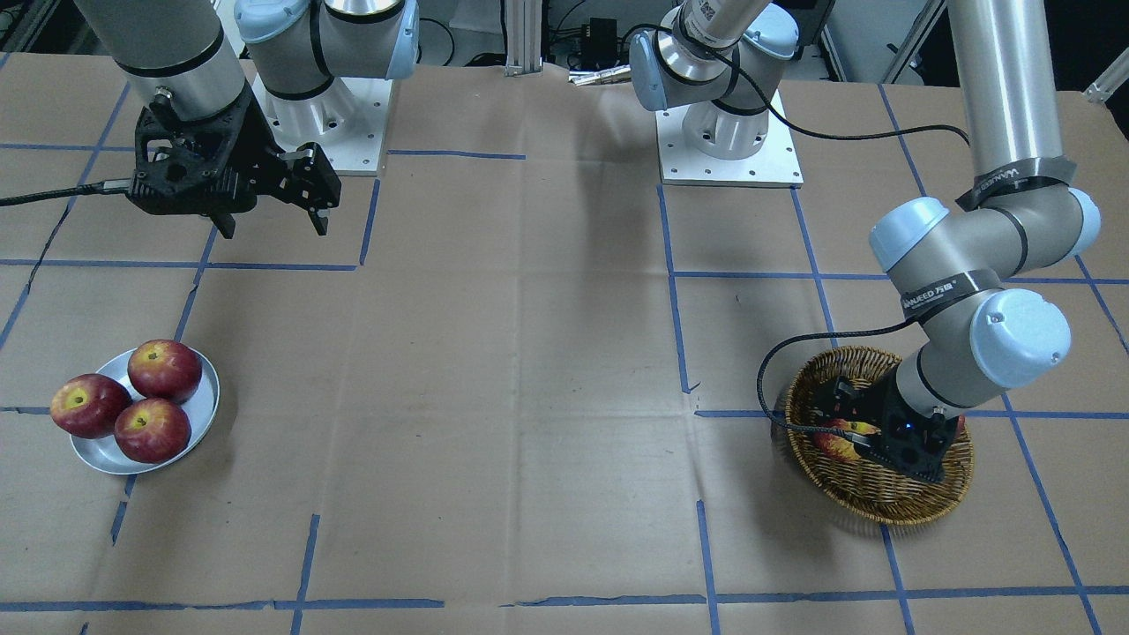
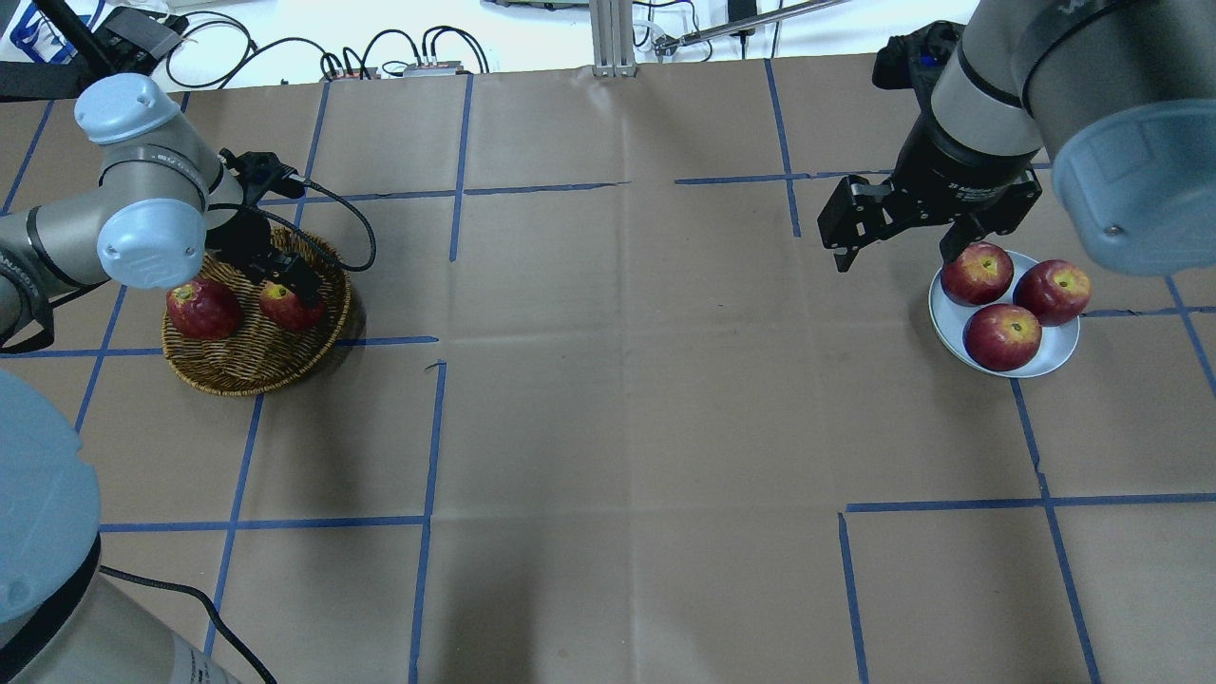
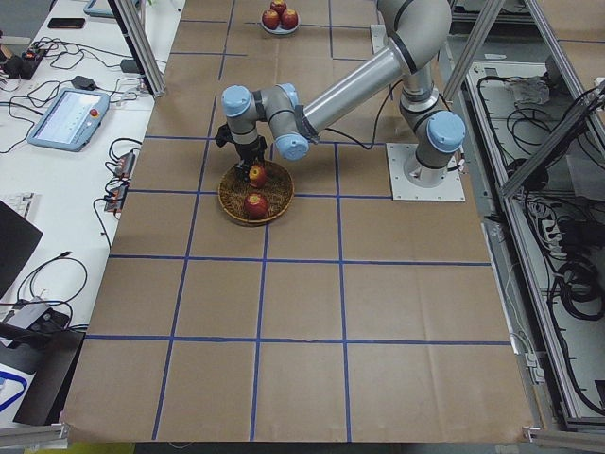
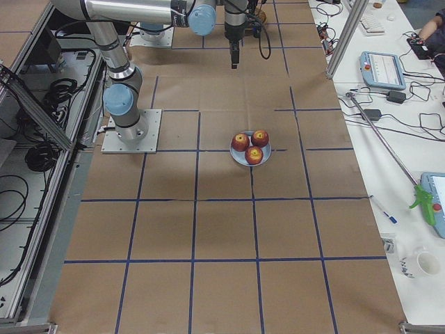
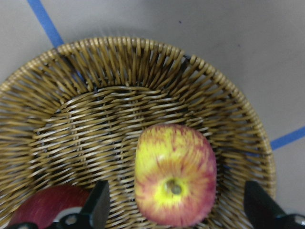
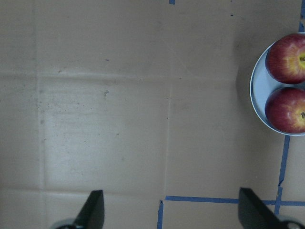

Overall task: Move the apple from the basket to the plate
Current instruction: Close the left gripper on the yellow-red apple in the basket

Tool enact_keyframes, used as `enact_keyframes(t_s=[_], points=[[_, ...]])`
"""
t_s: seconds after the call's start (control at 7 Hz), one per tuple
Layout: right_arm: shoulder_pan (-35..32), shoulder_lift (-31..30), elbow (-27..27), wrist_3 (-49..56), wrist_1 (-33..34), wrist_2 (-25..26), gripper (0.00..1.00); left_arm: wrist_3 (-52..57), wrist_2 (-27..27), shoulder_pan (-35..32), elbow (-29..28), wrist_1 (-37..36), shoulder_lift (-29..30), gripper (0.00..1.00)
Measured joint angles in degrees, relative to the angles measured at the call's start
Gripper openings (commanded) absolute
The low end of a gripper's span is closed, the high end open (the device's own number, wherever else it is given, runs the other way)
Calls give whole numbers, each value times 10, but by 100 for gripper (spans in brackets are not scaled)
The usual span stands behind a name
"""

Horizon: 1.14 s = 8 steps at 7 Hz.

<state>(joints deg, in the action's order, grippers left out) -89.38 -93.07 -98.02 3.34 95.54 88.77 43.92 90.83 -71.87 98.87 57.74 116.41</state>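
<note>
The yellow-streaked red apple (image 5: 174,193) lies in the wicker basket (image 5: 143,52), stem hollow up. My left gripper (image 5: 176,212) is open and reaches down into the basket, one finger on each side of this apple with a gap on both sides. The overhead view shows the same gripper (image 2: 285,283) over the apple (image 2: 285,306) in the basket (image 2: 256,375). The grey-blue plate (image 2: 1045,361) lies far to the right. My right gripper (image 2: 893,252) hangs open and empty just left of the plate, above the table.
A dark red apple (image 2: 202,309) also lies in the basket, beside the left gripper. Three dark red apples (image 2: 1002,336) fill most of the plate. The left arm's cable (image 2: 351,223) loops over the basket's far rim. Brown paper with blue tape lines covers the table.
</note>
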Motion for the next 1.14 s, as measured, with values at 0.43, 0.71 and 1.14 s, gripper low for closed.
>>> enact_keyframes(t_s=[0.43, 0.71, 1.14], points=[[0, 0, -1, 0, 0, 0, 100, 1, 2, 0, 1, -8, 10, 35], [0, 0, -1, 0, 0, 0, 100, 1, 5, -7, -7, 1, -4, 35], [1, 0, 0, 0, 0, -1, 100, -102, 5, -79, -32, 59, -60, 36]])
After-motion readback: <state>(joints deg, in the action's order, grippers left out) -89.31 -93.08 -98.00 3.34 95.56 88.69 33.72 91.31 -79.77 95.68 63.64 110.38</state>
